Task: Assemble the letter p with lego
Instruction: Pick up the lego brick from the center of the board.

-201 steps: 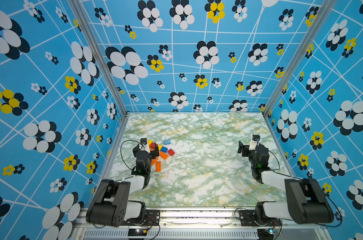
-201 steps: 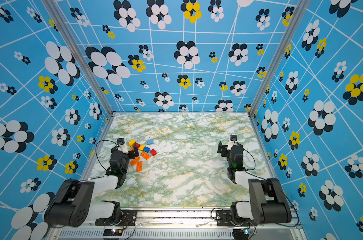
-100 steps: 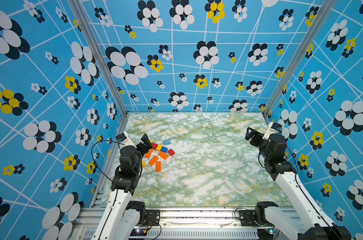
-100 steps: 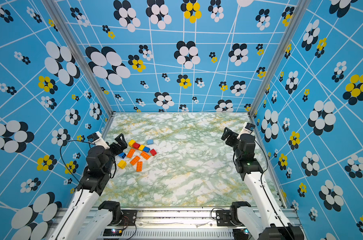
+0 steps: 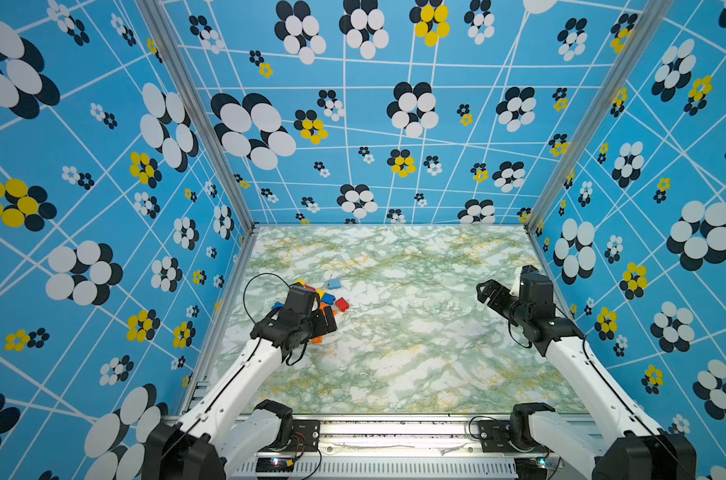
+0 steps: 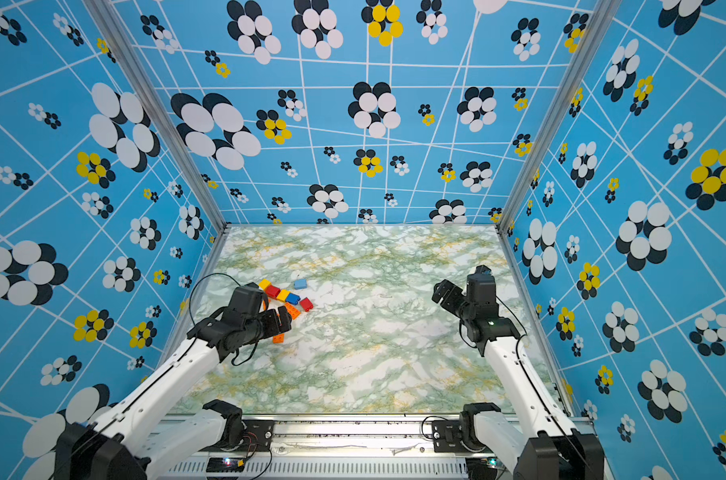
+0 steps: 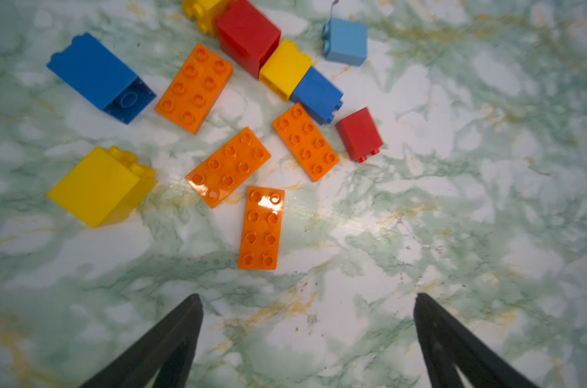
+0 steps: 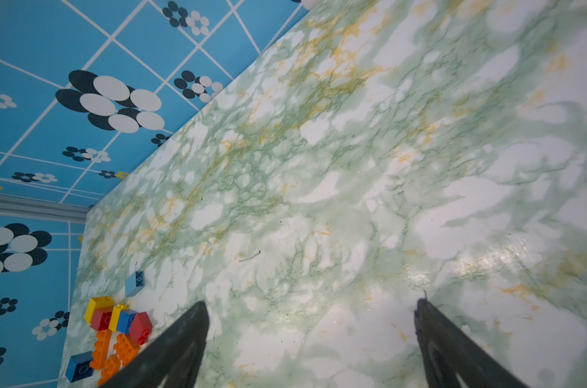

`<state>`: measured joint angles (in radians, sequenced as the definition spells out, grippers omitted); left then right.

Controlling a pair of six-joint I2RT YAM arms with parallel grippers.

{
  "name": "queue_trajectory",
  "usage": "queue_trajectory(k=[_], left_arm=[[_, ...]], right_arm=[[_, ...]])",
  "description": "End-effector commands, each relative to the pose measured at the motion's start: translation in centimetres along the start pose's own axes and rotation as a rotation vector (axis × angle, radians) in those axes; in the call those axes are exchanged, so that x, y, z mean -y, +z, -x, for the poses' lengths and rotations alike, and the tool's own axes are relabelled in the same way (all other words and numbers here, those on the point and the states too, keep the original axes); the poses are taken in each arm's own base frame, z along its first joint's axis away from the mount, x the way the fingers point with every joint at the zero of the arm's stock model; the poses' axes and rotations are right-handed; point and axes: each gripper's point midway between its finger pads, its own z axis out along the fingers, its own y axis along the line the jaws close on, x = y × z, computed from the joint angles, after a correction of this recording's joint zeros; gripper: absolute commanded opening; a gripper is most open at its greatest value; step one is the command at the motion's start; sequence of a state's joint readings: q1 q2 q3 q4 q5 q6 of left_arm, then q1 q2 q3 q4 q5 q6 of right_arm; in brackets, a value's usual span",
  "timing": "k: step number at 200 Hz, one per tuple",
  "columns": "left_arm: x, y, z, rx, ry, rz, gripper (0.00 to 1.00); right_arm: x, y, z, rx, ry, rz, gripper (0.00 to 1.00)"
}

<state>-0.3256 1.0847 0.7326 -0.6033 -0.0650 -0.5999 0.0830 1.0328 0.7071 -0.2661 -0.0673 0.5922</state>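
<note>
In both top views the lego (image 5: pixel 328 296) lies as a loose scatter on the counter (image 5: pixel 394 357), close to its left edge and about midway between its near and far edges. No bricks are joined into a letter yet. The left tool (image 5: pixel 323 324) hangs over the near side of the scatter and hides some bricks. The right tool (image 5: pixel 484 291) is by the right edge, well apart from the bricks, with bare counter between.

In the left wrist view the left tool's fingertips (image 7: pixel 189 312) stand wide apart, with only counter between them. Just ahead lies the nearest orange brick (image 7: pixel 261 228), flat and studs up. Its long axis runs away from the tool, nearly square to the line between the fingertips, so the jaws would close across its short width. It sits off-centre, nearer one fingertip. Three more orange bricks beyond it lie at slants, and a yellow brick (image 7: pixel 97 186) rests on its side.

In the right wrist view the right tool's fingers are likewise spread and empty over bare counter, and the lego shows small beside the left wall (image 8: pixel 23 268).

The left arm is plainly the nearer. Its move likely needs a short advance, a slight sideways shift and a descent.
</note>
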Motion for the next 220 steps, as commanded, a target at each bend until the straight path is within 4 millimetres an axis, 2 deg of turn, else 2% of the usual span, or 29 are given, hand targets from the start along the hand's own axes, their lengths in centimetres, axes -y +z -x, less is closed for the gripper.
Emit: queue_trajectory(k=[1, 16, 19, 35, 111, 176, 220], left_arm=[[-2.9, 0.7, -1.8, -0.106, 0.011, 0.191, 0.99], [-3.1, 1.8, -2.2, -0.152, 0.030, 0.226, 0.99], [-3.1, 2.0, -2.2, -0.160, 0.034, 0.230, 0.99], [-2.8, 3.1, -2.2, -0.186, 0.049, 0.240, 0.99], [-2.2, 6.9, -1.6, -0.273, 0.101, 0.289, 0.69], [-2.8, 9.1, -2.6, -0.345, 0.013, 0.259, 0.61], [-2.4, 9.3, -3.1, -0.353, -0.006, 0.222, 0.47]], right_arm=[[-0.4, 0.2, -1.1, -0.047, 0.002, 0.004, 0.96], [-0.4, 0.5, -1.2, -0.050, 0.006, 0.003, 0.96], [-1.1, 0.6, -1.8, -0.064, -0.011, 0.021, 0.96], [-1.4, 0.8, -2.1, -0.072, -0.017, 0.026, 0.96], [-1.3, 0.9, -2.3, -0.068, -0.034, 0.024, 0.95], [-1.3, 0.9, -2.2, -0.070, -0.040, 0.021, 0.92], [-1.3, 0.7, -2.2, -0.072, -0.041, 0.018, 0.90]])
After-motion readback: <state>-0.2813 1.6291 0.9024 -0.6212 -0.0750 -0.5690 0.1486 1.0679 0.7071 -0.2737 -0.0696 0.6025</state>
